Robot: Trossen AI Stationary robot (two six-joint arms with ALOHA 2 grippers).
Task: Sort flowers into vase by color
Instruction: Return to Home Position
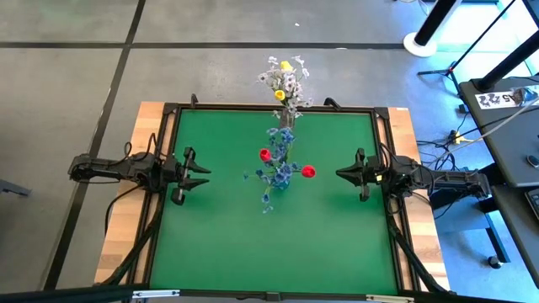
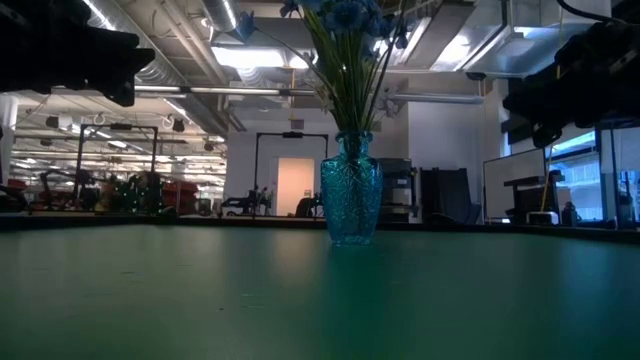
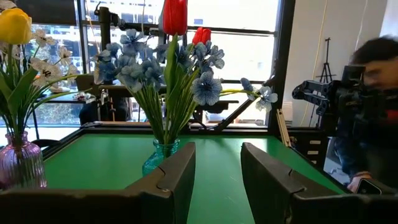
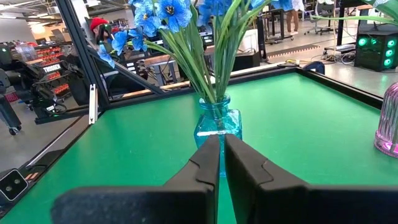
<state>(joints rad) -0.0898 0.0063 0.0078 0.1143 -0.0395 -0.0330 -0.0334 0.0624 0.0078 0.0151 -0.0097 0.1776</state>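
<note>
Blue and red flowers (image 1: 282,171) stand in the blue vase (image 2: 351,200). Well to its left, the left gripper (image 1: 205,177) has its fingers spread; well to its right, the right gripper (image 1: 339,174) has its fingers pressed together.

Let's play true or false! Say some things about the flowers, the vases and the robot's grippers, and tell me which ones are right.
1. The blue flowers stand in the blue vase. True.
2. The yellow flowers are in the blue vase too. False: they stand with the white flowers in the pink vase.
3. The left gripper is open and empty. True.
4. The right gripper is holding a flower. False: it is shut with nothing in it.
5. The red flowers are in the blue vase. True.
</note>
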